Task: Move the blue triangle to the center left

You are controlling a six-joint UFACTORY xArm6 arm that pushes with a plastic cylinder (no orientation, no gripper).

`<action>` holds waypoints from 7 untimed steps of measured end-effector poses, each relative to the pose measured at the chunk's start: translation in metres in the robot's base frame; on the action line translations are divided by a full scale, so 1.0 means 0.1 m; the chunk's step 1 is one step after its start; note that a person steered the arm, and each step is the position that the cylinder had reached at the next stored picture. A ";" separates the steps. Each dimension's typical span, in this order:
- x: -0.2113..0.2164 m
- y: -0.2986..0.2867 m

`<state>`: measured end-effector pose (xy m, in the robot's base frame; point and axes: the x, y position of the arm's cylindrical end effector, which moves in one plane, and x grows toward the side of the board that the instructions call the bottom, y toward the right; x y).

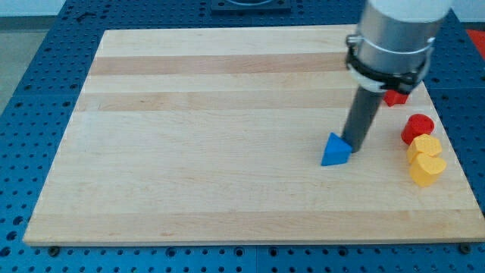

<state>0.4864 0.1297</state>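
The blue triangle (335, 150) lies on the wooden board (189, 136), right of the middle. My tip (354, 147) is at the triangle's right edge, touching or nearly touching it. The dark rod rises from there to the grey arm body (394, 38) at the view's top right.
A red cylinder (417, 127) sits near the board's right edge, with two yellow blocks (425, 161) just below it, the lower one heart-shaped. A red block (395, 96) is partly hidden behind the arm. A blue perforated table (30, 76) surrounds the board.
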 end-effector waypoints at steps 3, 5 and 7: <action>0.00 -0.39; 0.16 0.10; 0.45 -0.21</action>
<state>0.5316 0.1091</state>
